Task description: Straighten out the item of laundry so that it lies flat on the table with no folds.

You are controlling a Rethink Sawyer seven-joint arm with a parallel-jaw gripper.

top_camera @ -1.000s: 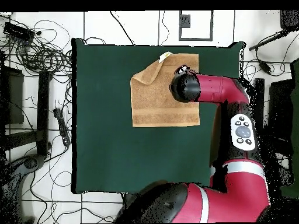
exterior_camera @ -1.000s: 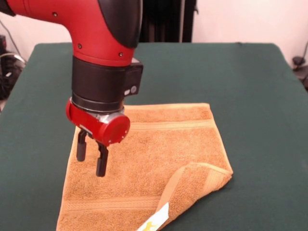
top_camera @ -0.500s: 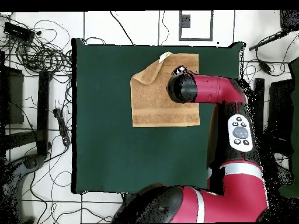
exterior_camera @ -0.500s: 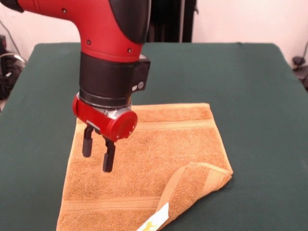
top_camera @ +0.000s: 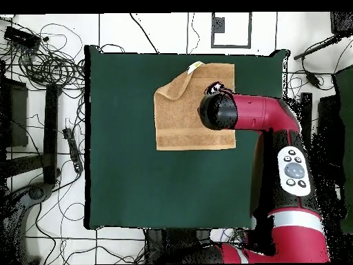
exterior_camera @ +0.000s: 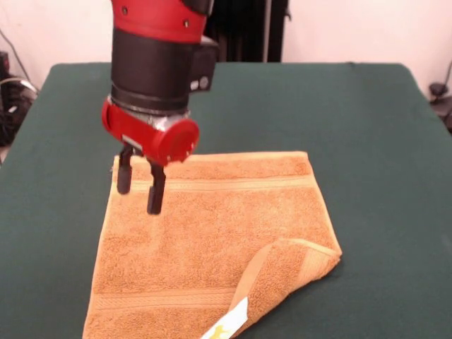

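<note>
The orange-tan towel (exterior_camera: 226,226) lies on the green table (exterior_camera: 367,113), mostly spread out. Its near right corner (exterior_camera: 286,265) is folded over onto the towel, with the white tag (exterior_camera: 227,323) at the fold's tip. My gripper (exterior_camera: 139,195) is open and empty. It hangs above the towel's far left part, near the woven band, without touching it. In the overhead view the towel (top_camera: 186,121) lies near the table's top edge, with the folded corner (top_camera: 176,83) at its top left. My wrist (top_camera: 217,110) covers the towel's right side and hides the gripper.
The towel's near edge lies close to the table's edge (top_camera: 207,50). Cables (top_camera: 48,62) and stands lie on the floor left of the table (top_camera: 124,159). Dark equipment (exterior_camera: 244,28) stands behind the table's far side.
My gripper has risen and drawn back toward the towel's far left edge. It stays open and empty. The towel has not moved.
</note>
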